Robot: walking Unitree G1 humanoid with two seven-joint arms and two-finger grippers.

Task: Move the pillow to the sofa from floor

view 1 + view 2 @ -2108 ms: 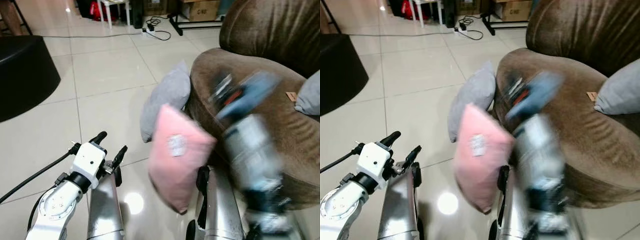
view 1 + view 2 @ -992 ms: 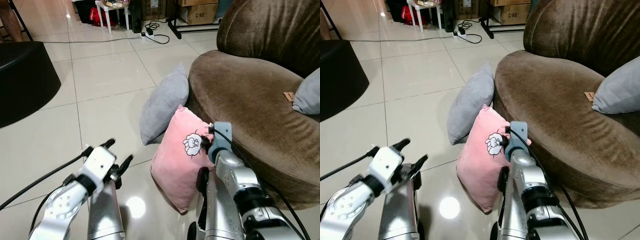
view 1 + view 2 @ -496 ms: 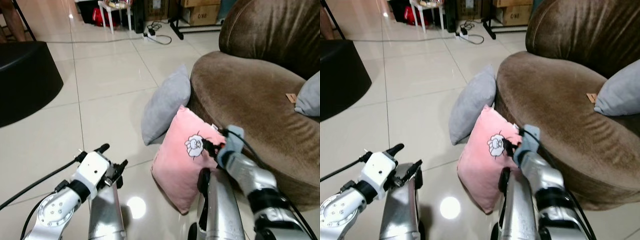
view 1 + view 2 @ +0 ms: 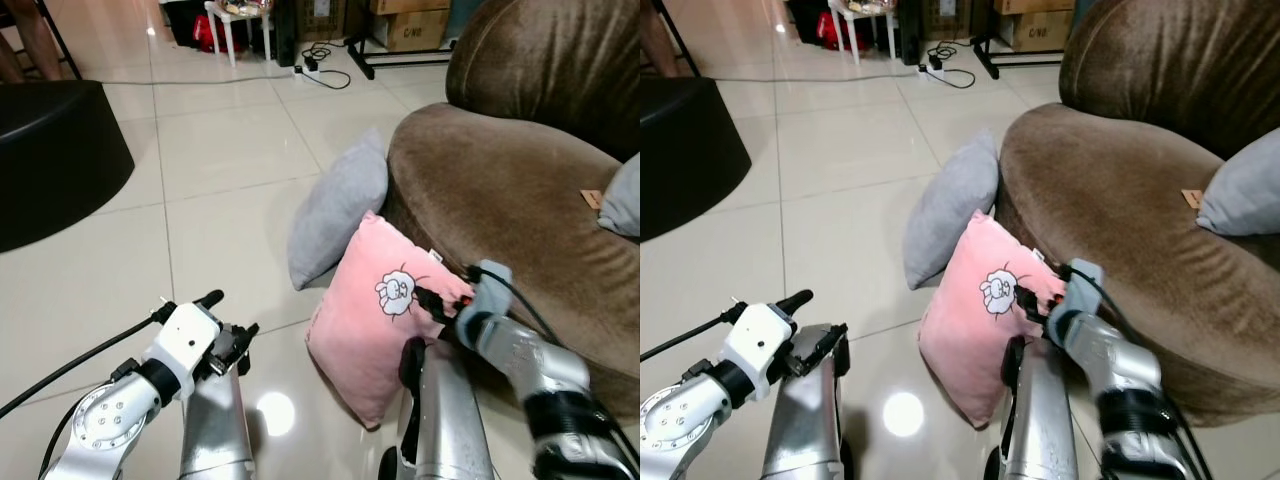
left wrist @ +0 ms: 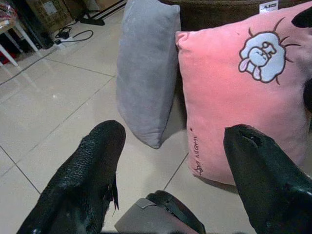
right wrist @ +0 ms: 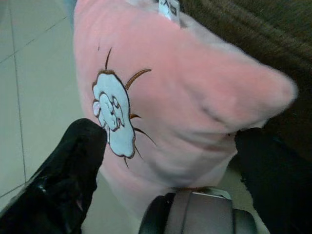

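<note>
While the pink pillow stands on edge against the sofa front, the grasp has to be made sure before any lift.
Left gripper [image 4: 228, 322]: lower left of the head view, fingers apart, holding nothing, well short of both pillows.
Grey pillow [image 4: 338, 208]: centre of the frame, leaning on the sofa just behind the pink one; leave it undisturbed.
Pink pillow [image 4: 378, 318]: lower centre, on the floor [image 4: 220, 200], its sheep print facing outward.
Right gripper [image 6: 170, 161]: fingers spread either side of the pillow's upper corner, not yet pinched on it.
Advice: push deeper onto the corner, clamp firmly, then raise clear of the seat edge.
Sofa [image 4: 510, 190]: right of the frame, brown seat open for the pillow.
</note>
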